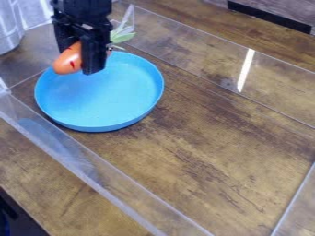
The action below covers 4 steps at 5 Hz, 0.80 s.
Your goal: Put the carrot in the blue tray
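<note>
The carrot [68, 61] is held by the black gripper [84, 46], whose fingers are clamped on it; its orange body is exposed on one side of the fingers, and its pale green top is seen on the other. The carrot is carried above the far-left part of the blue tray [101, 95] as pictured (whether the tray's rim is touched cannot be told); most of the tray's round floor is spread below the gripper, toward the viewer and to the right. The wooden table [222, 138] is extended under the tray and well to the right of the gripper; a clear plastic edge [74, 161] is seen nearer the viewer than the gripper, run diagonally past the tray; a pale, ribbed object [15, 23] is placed to the left of the gripper, partly cut off by the picture's border.
</note>
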Each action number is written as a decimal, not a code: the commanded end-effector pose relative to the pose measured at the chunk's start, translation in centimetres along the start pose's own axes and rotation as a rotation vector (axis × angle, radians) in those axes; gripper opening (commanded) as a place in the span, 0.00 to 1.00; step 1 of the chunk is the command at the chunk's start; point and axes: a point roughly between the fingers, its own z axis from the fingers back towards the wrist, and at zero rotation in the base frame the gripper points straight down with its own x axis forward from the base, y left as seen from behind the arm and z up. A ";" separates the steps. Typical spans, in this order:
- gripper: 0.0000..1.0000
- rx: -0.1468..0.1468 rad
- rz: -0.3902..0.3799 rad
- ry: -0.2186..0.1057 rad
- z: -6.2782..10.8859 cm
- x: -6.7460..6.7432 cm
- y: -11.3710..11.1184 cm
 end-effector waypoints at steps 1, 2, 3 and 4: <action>1.00 0.044 0.004 -0.052 1.5 0.1 0.6; 1.00 0.045 0.001 -0.053 0.5 0.1 0.8; 1.00 0.048 -0.033 -0.056 -0.6 0.0 1.1; 1.00 0.052 -0.074 -0.061 -1.7 -0.1 1.3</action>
